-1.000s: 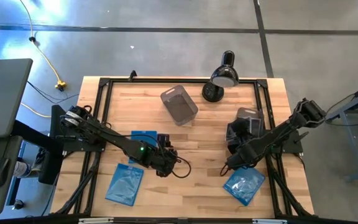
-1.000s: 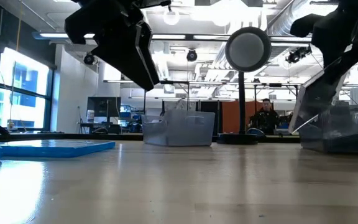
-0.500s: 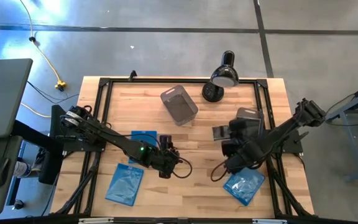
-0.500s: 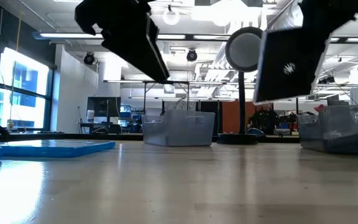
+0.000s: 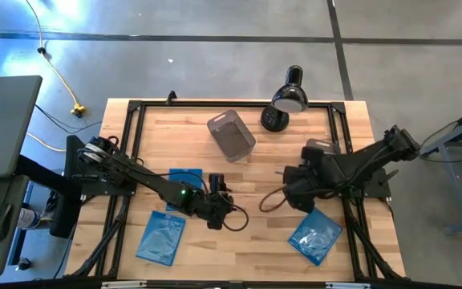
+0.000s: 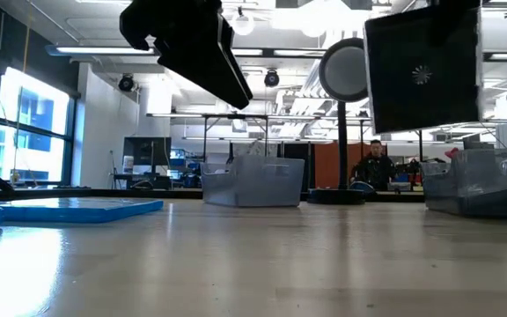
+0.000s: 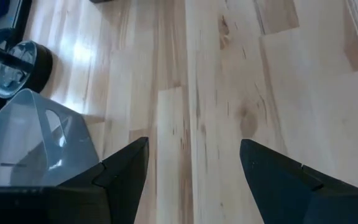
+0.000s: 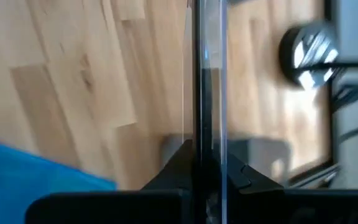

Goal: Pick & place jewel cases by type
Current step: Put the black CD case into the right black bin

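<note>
My right gripper [image 5: 294,190] hangs above the table's right half, shut on a dark squarish jewel case [image 6: 422,75] that shows edge-on in the right wrist view [image 8: 207,81]. My left gripper [image 5: 221,201] hovers open over bare wood [image 7: 191,155] at the table's middle, with nothing between its fingers. Three blue jewel cases lie flat: one [image 5: 186,178] partly under the left arm, one [image 5: 161,237] near the front left, one [image 5: 315,238] near the front right below the right arm. My right gripper pinches the dark case between its two fingers at the case's upper edge [image 8: 207,149]. The fingers come from above, pointing steeply down. The case hangs upright below them, clear of the table, its flat face toward the table's near edge.
A smoky grey tub [image 5: 231,135] stands at the far middle. A second tub [image 5: 321,150] is partly hidden under the right arm. A black dome lamp [image 5: 287,99] sits at the far edge. Black frame rails [image 5: 127,160] run along the table's sides.
My right gripper has risen and gone a little toward the table's middle, rolling as it went. The dark case, at first tilted low beside the right tub, is now lifted clear and hangs upright.
</note>
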Action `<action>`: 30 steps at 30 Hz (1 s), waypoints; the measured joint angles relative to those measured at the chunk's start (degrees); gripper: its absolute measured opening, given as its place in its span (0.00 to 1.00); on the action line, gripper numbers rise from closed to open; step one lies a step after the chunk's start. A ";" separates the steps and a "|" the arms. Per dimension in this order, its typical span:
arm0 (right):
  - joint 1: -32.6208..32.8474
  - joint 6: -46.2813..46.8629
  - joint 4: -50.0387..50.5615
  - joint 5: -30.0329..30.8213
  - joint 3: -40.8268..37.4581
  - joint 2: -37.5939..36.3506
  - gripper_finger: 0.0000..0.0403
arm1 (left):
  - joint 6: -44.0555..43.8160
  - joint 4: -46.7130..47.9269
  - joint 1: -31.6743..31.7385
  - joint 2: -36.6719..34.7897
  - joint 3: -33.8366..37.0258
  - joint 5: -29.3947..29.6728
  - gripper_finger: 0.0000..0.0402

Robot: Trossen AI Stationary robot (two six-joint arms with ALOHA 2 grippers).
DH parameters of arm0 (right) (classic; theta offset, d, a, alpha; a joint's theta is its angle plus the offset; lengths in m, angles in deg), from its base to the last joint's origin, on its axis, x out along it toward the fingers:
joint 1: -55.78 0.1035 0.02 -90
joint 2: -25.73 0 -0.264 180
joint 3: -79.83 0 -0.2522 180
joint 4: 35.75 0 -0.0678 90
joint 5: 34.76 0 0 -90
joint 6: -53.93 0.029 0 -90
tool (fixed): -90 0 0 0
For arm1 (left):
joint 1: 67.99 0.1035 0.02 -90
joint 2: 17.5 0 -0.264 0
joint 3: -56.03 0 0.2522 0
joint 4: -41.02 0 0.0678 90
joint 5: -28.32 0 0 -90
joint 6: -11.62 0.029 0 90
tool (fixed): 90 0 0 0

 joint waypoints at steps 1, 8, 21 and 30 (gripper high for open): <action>-0.63 1.83 0.01 -1.54 0.05 0.00 0.04 | 0.07 0.00 0.00 0.00 0.00 0.00 0.62; -3.63 17.43 0.03 -9.85 0.05 0.00 0.07 | 0.09 0.02 0.00 0.04 0.00 -1.21 0.62; -3.93 30.17 0.08 -2.41 1.41 -5.74 0.07 | 0.06 0.02 0.00 0.04 0.00 -3.75 0.62; -2.44 38.63 0.05 -4.35 1.39 -13.55 0.04 | -0.99 0.05 0.00 0.04 0.00 -4.28 0.62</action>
